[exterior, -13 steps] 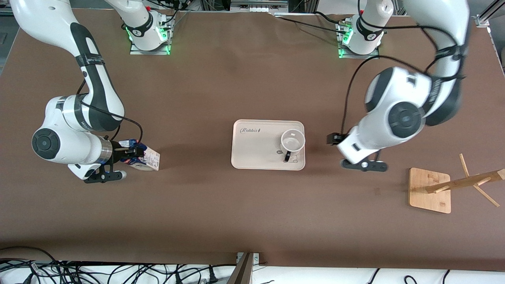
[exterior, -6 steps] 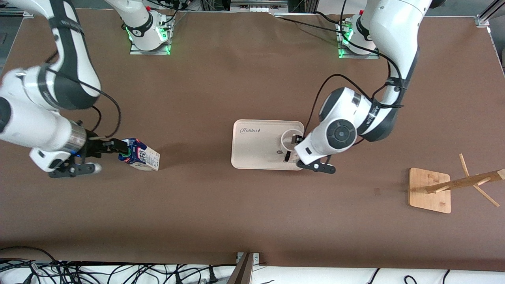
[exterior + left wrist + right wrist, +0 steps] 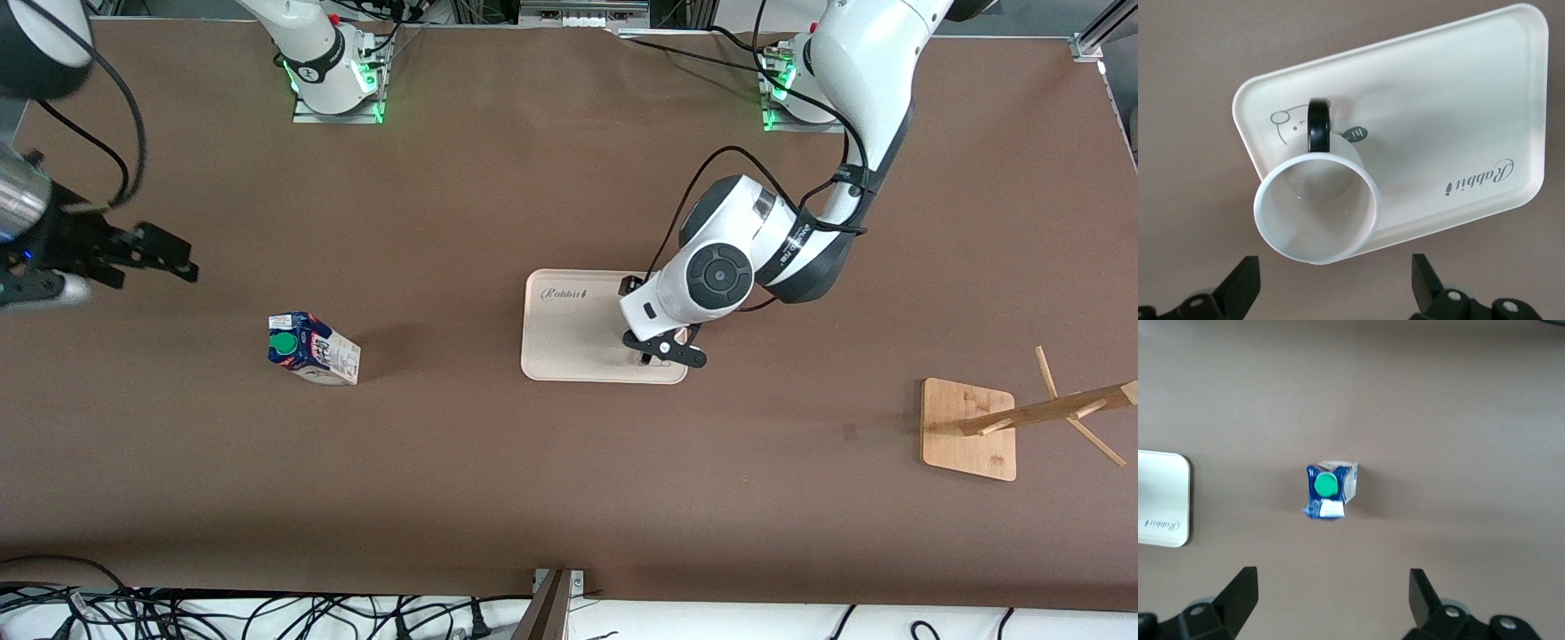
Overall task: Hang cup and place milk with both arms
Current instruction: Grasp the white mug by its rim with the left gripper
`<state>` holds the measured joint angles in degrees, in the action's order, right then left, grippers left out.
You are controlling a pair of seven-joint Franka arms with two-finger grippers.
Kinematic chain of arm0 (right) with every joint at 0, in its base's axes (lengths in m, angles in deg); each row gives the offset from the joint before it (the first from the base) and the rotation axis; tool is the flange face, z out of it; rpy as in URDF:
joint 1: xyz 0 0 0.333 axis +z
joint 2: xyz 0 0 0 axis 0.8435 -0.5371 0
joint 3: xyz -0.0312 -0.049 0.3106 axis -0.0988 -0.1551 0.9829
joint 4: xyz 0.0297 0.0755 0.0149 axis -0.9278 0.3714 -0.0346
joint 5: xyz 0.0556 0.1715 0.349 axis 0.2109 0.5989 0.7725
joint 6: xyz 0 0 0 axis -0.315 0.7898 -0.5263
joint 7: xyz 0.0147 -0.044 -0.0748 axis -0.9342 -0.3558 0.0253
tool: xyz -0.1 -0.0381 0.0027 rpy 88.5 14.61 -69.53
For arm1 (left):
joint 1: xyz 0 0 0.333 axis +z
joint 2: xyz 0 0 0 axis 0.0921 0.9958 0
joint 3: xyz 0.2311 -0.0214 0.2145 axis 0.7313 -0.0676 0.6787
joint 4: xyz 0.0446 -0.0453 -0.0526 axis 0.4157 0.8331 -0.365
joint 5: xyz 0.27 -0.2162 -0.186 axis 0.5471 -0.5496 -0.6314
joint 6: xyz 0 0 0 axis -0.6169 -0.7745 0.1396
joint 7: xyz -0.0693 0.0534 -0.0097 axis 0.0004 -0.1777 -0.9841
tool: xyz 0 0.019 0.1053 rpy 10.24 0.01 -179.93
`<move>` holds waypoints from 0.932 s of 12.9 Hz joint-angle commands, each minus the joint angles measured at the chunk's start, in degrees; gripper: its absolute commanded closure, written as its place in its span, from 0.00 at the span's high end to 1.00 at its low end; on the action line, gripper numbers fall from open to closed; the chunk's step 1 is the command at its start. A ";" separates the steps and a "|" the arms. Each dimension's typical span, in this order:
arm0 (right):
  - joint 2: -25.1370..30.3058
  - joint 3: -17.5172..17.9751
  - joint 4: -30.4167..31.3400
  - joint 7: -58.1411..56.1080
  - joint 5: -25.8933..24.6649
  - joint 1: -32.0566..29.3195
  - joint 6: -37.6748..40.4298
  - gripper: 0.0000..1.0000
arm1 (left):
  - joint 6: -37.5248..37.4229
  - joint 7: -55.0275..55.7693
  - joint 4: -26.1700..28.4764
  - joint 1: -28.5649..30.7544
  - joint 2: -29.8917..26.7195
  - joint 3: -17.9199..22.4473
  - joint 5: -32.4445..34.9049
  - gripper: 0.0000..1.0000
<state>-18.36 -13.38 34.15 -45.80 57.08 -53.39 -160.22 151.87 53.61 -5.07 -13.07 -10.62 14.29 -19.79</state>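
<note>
Two arms work this brown table [image 3: 498, 178], and each gripper stands wide apart with nothing in it. At the right arm's end, the right gripper [image 3: 147, 253] hangs up in the air over bare table, well apart from the milk [image 3: 313, 347]. The carton stands upright on the table top, green cap [image 3: 1325, 483] up, nearer to the front camera than the ground under that gripper; in the right wrist view it sits centred left to right but well ahead of the two fingers [image 3: 1238, 597], so a straight descent would not bracket it. Toward the middle lies the cream tray [image 3: 569, 356]. The cup [image 3: 1317, 213] stands upright on it, close to the corner toward the left arm's end, its black handle [image 3: 1318, 125] reaching in over the tray's printed bear. The left gripper [image 3: 662, 342] hovers right over the cup and hides it from the front camera; whether its fingers [image 3: 1245, 283] already reach down to the rim cannot be told. The left arm is plainly the nearer one. At the left arm's end stands the wooden rack [image 3: 1022, 418], upright on its base. Cables trail along the front edge.
</note>
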 commanded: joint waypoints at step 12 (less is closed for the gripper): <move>0.38 -0.82 2.29 -0.01 -2.82 0.45 -3.29 1.00 | 12.55 0.27 7.59 -0.45 -0.35 -2.25 0.33 1.00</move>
<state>-18.24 -14.01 36.45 -45.83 55.10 -53.21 -162.58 163.04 53.61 1.18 -13.38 -10.69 12.24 -19.78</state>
